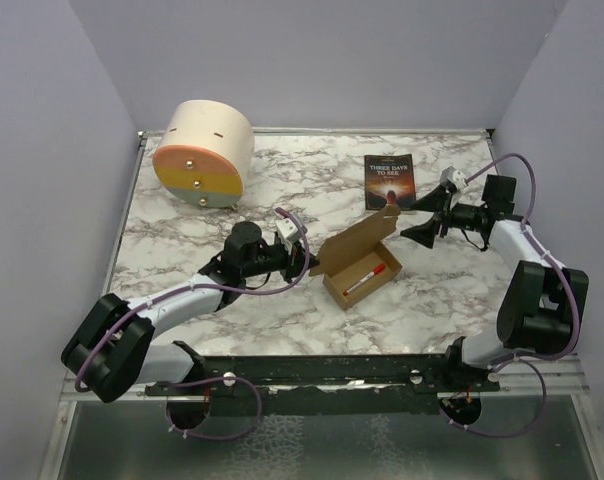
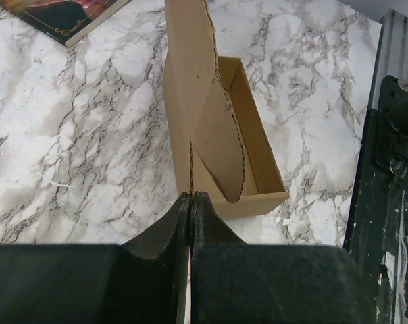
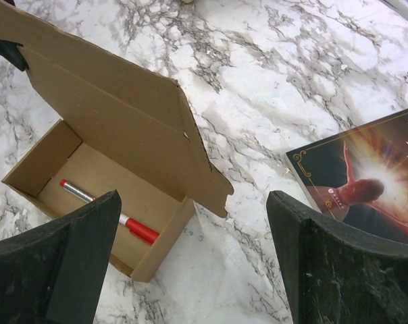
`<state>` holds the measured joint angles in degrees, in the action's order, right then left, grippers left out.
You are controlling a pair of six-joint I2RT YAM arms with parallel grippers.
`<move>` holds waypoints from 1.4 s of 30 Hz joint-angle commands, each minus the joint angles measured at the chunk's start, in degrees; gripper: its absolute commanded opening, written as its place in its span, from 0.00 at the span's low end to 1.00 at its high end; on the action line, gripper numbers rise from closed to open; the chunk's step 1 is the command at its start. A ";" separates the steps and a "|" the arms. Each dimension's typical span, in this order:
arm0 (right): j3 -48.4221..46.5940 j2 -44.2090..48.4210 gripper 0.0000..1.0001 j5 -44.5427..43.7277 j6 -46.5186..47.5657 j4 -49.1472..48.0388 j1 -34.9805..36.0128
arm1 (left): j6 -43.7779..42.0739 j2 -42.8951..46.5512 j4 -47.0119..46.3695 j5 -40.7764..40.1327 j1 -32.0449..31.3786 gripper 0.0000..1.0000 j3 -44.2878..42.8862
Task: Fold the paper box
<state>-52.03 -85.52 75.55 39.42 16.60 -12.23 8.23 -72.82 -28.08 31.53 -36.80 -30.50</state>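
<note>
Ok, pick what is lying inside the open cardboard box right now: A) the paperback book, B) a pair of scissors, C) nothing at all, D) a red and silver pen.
D: the right wrist view shows a red and silver pen lying on the floor of the open box.

white arms (image 1: pixel 182 297), blk joints (image 1: pixel 107 345), purple cables (image 1: pixel 527 170)

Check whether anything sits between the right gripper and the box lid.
Nothing visible. The open right gripper faces the paper box's raised lid directly; the book lies off to the side, and the red pen lies inside the box.
</note>
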 commanded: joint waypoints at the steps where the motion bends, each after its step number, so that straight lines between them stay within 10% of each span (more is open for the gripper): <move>1: -1.26 -1.02 0.89 3.27 3.83 2.70 -0.16 | -1.42 1.54 -0.28 2.81 0.30 0.00 -0.43; 30: -2.79 -5.24 0.79 0.23 3.60 2.34 3.14 | -2.04 0.58 0.56 5.73 0.31 0.00 -1.93; 42: -4.09 -6.48 0.57 -0.13 12.95 10.81 3.35 | -2.38 0.61 0.91 5.39 0.41 0.00 -2.39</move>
<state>-54.19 -91.05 75.59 48.51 24.21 -8.95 6.68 -72.66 -27.16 35.14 -36.71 -31.44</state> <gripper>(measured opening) 0.612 0.018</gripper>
